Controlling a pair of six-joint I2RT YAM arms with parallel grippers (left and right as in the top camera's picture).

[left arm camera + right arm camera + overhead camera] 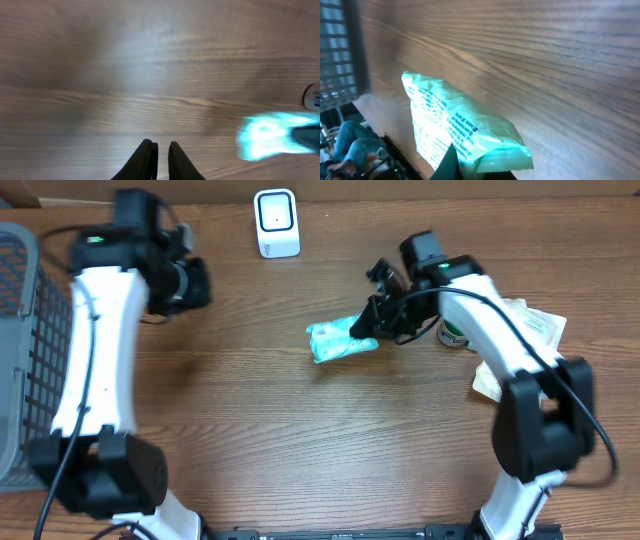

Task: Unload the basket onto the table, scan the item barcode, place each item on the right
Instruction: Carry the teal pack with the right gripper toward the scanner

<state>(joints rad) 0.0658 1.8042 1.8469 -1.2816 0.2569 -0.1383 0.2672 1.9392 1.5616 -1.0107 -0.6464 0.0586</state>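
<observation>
Closest up, right gripper (470, 166) sits at the bottom of my right wrist view, jaws pinching one end of the pouch (455, 125). It's mint green with dark print on the face toward the camera; I can't make out a barcode in that print. Overhead shows the grip at the pouch's right end. The pouch is mid-table, slanting down to the left, and the gripped end is off the wood. The white scanner (276, 223) stands at the far edge of the table (300, 440), up and left of the pouch and well apart from it. The left gripper (161, 146) hangs over bare wood at the table's left side near the basket (20, 330), jaws all but pressed together with only a sliver between them and nothing in them. The pouch shows blurred at the right edge of that wrist view, far from those fingers. Behind the right arm I see pale packets (530, 325) and a small bottle (452, 333) just beside them.
</observation>
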